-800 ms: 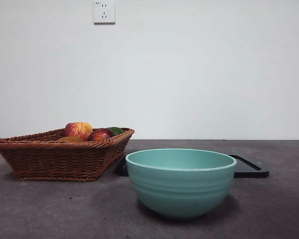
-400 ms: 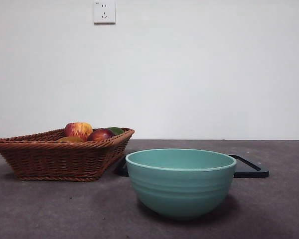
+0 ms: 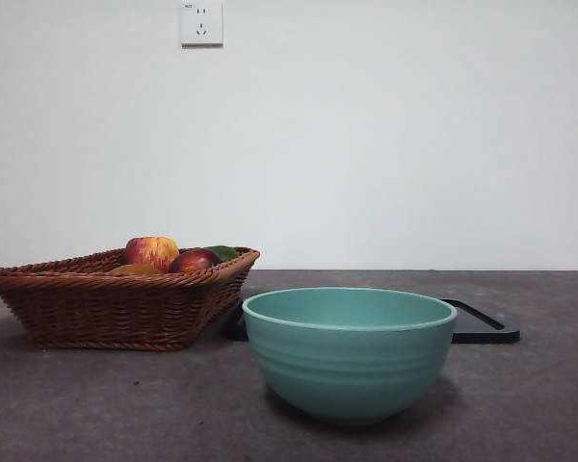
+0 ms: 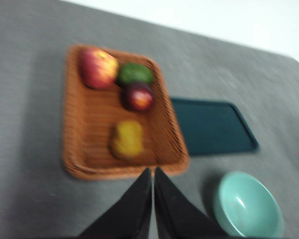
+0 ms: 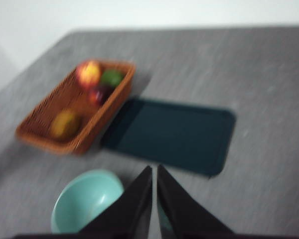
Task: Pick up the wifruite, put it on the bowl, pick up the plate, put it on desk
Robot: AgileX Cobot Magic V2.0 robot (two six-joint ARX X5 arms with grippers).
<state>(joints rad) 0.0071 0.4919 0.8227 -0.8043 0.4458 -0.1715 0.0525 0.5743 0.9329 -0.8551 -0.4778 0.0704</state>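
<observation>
The wifruite (image 4: 127, 140) is seen in the wicker basket (image 4: 89, 149) near the bench's (image 3: 96, 404) left edge. Left gripper (image 4: 153, 172) and right gripper (image 5: 154, 169) fingers are clenched, grasping nothing.

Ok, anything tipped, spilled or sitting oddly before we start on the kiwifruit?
Nothing stands out. The bowl sits upright and empty on the desk, the fruit are all inside the wicker basket, and the black tray lies flat.
</observation>
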